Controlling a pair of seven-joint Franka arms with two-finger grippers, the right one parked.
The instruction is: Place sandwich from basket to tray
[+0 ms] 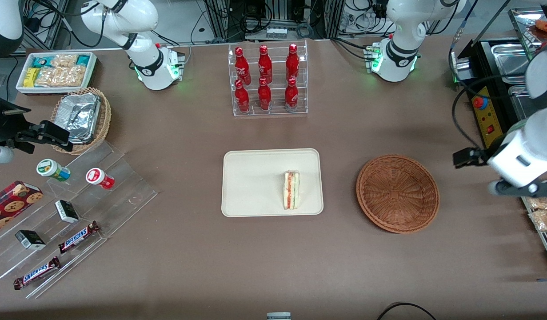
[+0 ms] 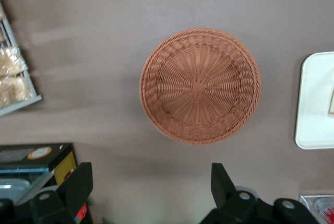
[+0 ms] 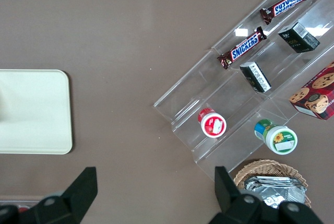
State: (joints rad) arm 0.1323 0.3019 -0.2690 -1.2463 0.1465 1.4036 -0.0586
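**Wicker basket bare, sandwich on tray**

The round reddish-brown woven basket (image 2: 200,85) lies below the released, spread gripper (image 2: 151,185). The small triangular white-bread sandwich (image 1: 292,190) rests on the cream rectangular tray (image 1: 251,182), well apart from the gripper.

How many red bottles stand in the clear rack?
6 red bottles stand in the clear rack: three on the upper step, three on the lower step nearer the tray. None seems hidden.

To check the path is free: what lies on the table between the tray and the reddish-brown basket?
Only bare brown table lies between the tray and the basket, seen in the front view. The open gripper hangs above the basket's edge.
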